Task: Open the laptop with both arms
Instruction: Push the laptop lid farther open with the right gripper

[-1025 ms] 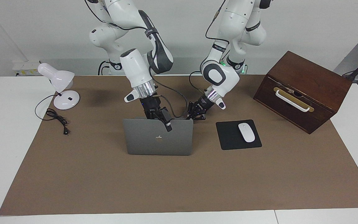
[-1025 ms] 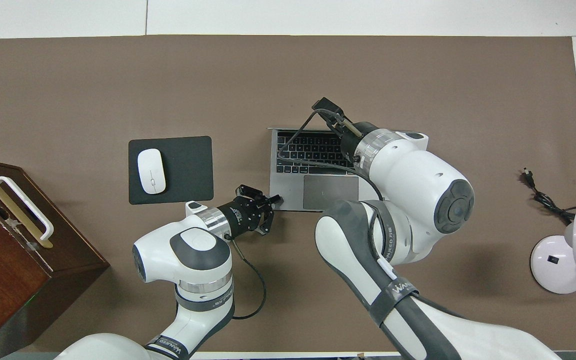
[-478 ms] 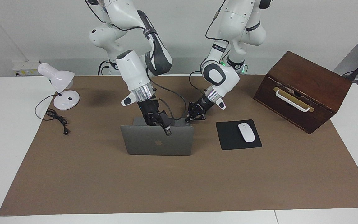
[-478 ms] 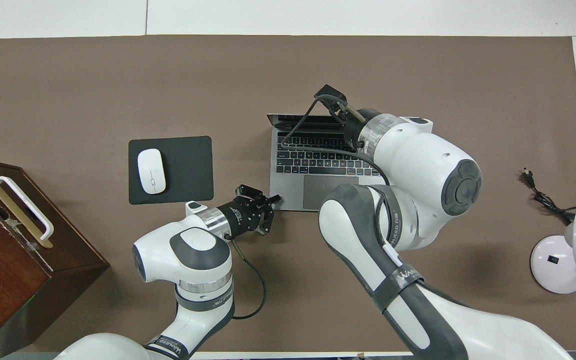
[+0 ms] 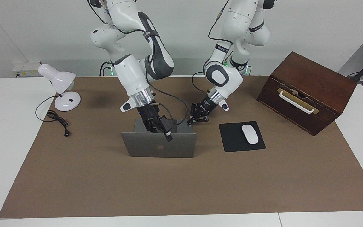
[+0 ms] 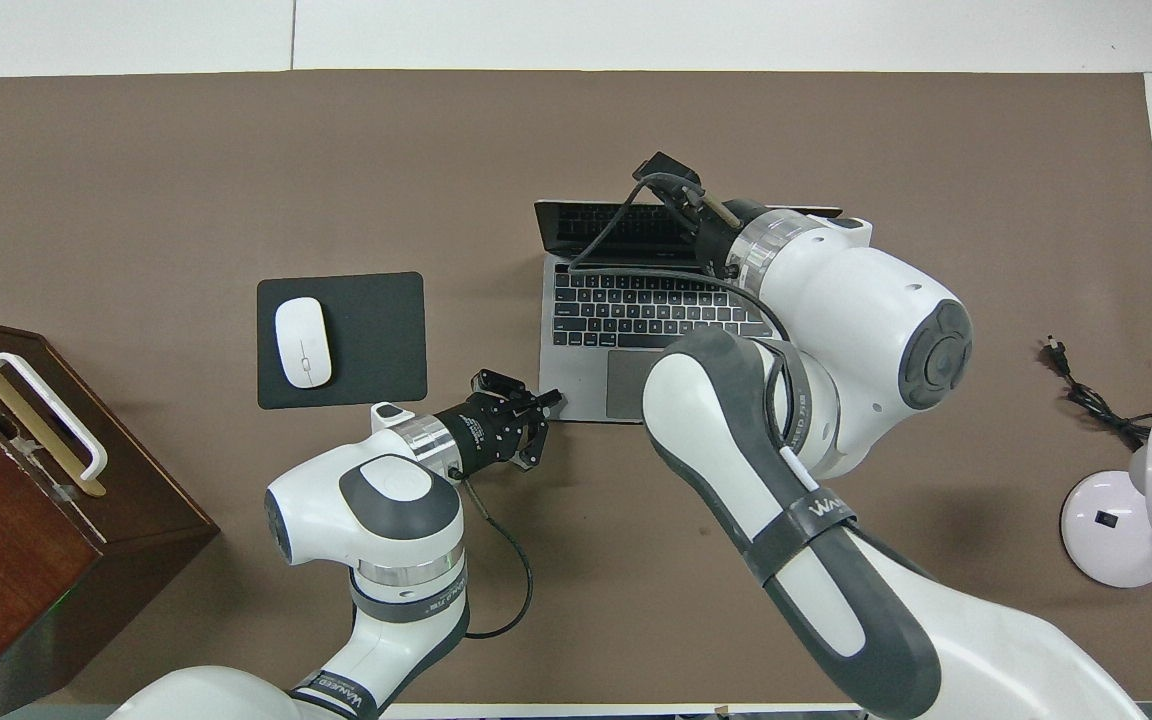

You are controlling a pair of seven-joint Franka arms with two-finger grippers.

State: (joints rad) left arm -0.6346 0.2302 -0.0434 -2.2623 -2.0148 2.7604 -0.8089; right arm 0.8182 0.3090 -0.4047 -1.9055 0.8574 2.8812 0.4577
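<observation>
- At the middle of the facing view, the laptop (image 5: 161,146) stands on the brown mat (image 5: 181,189). It is open past upright, with the lid leaning away from the robots and the logo toward the camera. The overhead view shows its keys and trackpad bare.
- The right pincer (image 5: 160,126) straddles the lid's top edge. 1 black finger lies on the lid's outer face, but the pincer is open, not pinching the lid.
- The left pincer (image 5: 198,117) is low at the base's corner nearest the robots, seemingly pinning it. It is pressed together.
- Judged step: the late part of the lid swing, with the task nearly done.
- The next move calls for a short further tilt while the base is kept from sliding, then a clean retreat.
- Just beside the laptop, a white mouse (image 5: 250,134) lies on a black mouse pad (image 5: 232,138).
- 1 container shows, a wooden box (image 5: 314,75) in the upper part of the frame at the left arm's end of the counter (image 5: 8,142). Its front with the white handle is closed and its contents are hidden.
- A white desk lamp (image 5: 62,90) sits at the other end.
</observation>
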